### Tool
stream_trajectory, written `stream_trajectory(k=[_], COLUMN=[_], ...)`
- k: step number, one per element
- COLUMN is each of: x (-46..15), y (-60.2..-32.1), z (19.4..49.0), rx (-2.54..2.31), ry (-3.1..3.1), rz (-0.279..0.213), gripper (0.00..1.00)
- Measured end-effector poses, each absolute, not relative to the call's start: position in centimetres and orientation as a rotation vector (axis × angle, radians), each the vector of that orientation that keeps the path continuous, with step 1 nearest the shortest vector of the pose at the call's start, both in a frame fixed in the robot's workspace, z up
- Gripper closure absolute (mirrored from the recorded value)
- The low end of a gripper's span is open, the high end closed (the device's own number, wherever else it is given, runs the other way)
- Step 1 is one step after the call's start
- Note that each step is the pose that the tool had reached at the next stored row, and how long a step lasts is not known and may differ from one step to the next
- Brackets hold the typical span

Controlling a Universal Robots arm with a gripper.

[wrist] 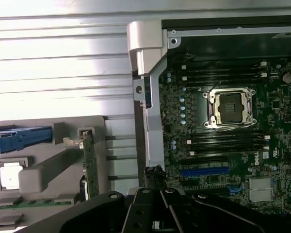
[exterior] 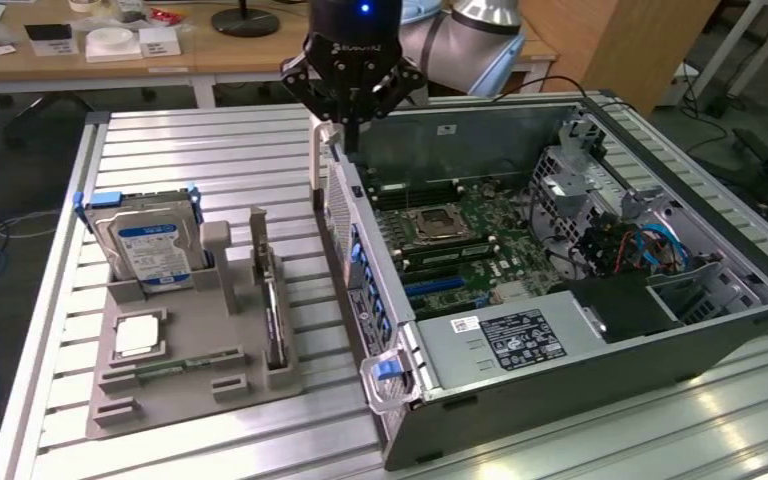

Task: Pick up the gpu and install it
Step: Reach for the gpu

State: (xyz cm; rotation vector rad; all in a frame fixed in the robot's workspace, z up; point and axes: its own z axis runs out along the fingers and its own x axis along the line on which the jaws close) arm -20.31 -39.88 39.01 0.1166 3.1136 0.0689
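The gpu (exterior: 272, 310) stands on its edge in a slot of the grey holder (exterior: 184, 395), its silver bracket end toward the back; in the wrist view the gpu (wrist: 88, 162) shows edge-on as a thin green strip. My gripper (exterior: 349, 125) hangs just over the rear corner of the open computer case (exterior: 598, 335), well behind the gpu and apart from it. Its fingers are shut with nothing between them; the wrist view has the gripper (wrist: 161, 196) over the case's side rail. Inside the case lies the motherboard with a blue slot (wrist: 205, 171).
On the holder a silver hard drive (exterior: 144, 250) stands in blue rails, a processor chip (exterior: 137, 335) lies flat, and a memory stick (exterior: 171, 367) lies in front. A processor socket (exterior: 434, 222) sits mid-board. Drive cages and cables (exterior: 624, 245) crowd the case's right side. Desks stand behind the slatted table.
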Motion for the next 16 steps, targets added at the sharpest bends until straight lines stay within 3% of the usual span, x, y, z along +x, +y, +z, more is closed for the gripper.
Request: stream_trajectory(k=[16], x=[-23.1], y=[-39.9], z=[38.9], rx=[0.117], ry=[3.114], rz=[0.069], gripper=[0.89])
